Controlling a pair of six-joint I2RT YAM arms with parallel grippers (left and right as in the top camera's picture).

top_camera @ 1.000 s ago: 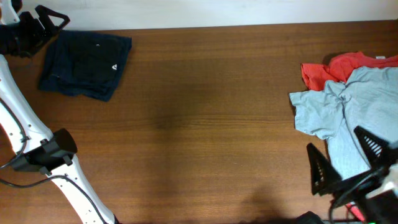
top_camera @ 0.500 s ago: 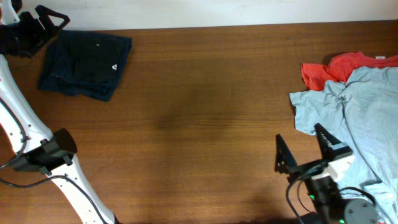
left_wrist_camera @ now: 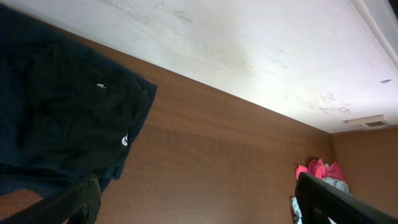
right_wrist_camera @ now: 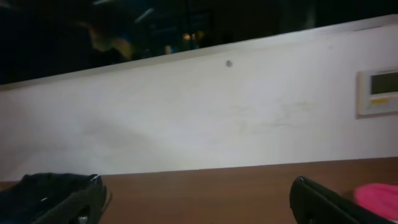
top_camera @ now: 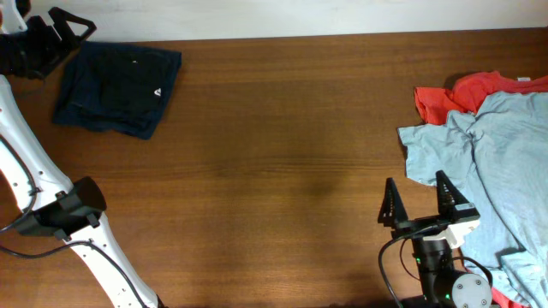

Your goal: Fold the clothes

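Blue-grey shirt (top_camera: 501, 162) cut off at edge, overlapping red-orange shirt (top_camera: 454, 96); left gripper (left_wrist_camera: 198, 183), right gripper (top_camera: 416, 184) spread wide

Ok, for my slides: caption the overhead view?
Folded dark shirt left; blue-grey shirt and red-orange shirt heaped right; left gripper, right gripper open.

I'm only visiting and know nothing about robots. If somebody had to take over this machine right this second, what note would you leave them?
Grippers: the left gripper is open and empty, at the far left corner beside the dark shirt. The right gripper is open and empty, over bare table just left of the light blue-grey shirt.
Clothes: the dark shirt lies at far left. The light blue-grey shirt lies crumpled at the right edge, overlapping the red-orange shirt.
Done: the dark shirt looks folded.
Left: the two crumpled shirts on the right.
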